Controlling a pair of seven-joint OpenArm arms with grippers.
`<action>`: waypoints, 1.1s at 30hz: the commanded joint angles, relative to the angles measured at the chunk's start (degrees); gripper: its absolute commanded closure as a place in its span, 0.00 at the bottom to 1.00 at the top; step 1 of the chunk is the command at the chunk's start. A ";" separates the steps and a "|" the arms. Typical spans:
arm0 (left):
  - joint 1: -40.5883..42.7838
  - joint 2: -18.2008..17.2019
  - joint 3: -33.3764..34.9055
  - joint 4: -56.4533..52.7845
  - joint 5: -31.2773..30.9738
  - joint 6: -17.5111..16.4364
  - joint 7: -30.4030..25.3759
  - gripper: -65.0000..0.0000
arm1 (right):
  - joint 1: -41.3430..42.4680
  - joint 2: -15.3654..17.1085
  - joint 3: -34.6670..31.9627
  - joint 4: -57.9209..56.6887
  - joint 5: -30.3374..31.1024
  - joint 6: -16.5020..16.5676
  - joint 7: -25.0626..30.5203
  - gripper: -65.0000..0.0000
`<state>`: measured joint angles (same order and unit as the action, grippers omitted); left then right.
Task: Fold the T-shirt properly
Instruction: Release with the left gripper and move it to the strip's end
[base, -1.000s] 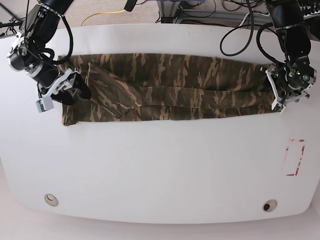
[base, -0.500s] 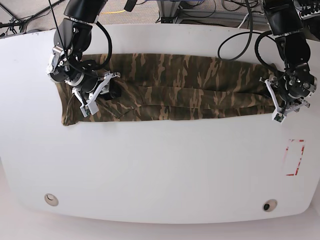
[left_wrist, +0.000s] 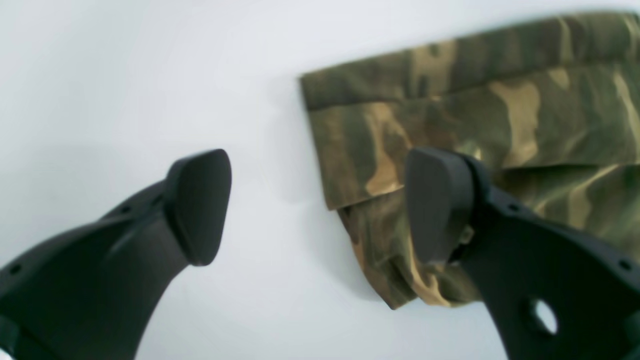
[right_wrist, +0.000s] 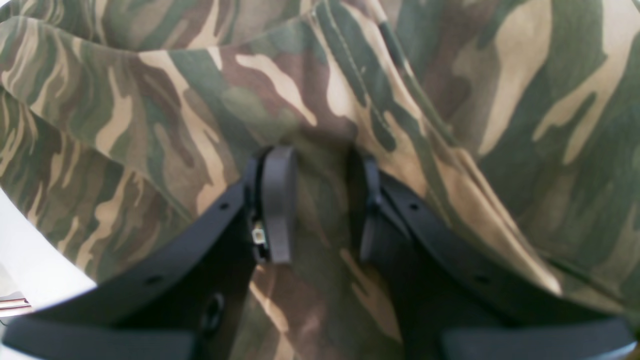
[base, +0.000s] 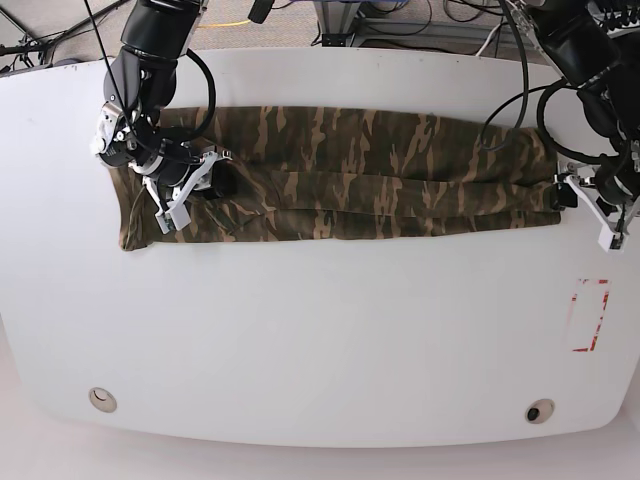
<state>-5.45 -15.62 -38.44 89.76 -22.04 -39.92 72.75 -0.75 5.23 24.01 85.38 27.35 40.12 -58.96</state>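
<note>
My right hand (base: 190, 188) sits at the shirt's (base: 350, 175) left end in the base view, fingers (right_wrist: 278, 200) narrowed onto a raised pinch of cloth. The shirt lies as a long band across the tabletop's (base: 320, 340) far half. My left hand (left_wrist: 315, 205) is spread wide, empty, straddling the opposite end's corner. To fold well, I judge it should close on every layer there, then both ends lift level.

T-shirt (base: 340, 175): soft matt woven cloth, camouflage print, stitched hems | desk (base: 320, 340): smooth white, faint sheen | left tool (left_wrist: 320, 210): matt black plastic | right tool (right_wrist: 320, 205): matt black plastic, smooth pads
</note>
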 joint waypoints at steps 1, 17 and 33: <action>-0.48 -0.78 -2.75 -0.13 -3.85 -0.08 1.84 0.21 | 0.45 0.35 0.12 0.37 -1.02 -0.12 -1.04 0.74; 1.89 -3.86 -6.44 -14.11 -15.89 -0.08 2.81 0.21 | 0.45 0.44 0.12 0.29 -0.76 -0.12 -1.13 0.74; 0.13 0.89 -6.36 -19.03 -17.12 -0.08 2.90 0.21 | 0.62 0.17 0.12 0.29 -0.58 -0.12 -1.13 0.74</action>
<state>-4.91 -14.70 -44.97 70.72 -39.86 -40.12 74.35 -0.47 5.06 24.01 85.08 27.38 40.12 -59.00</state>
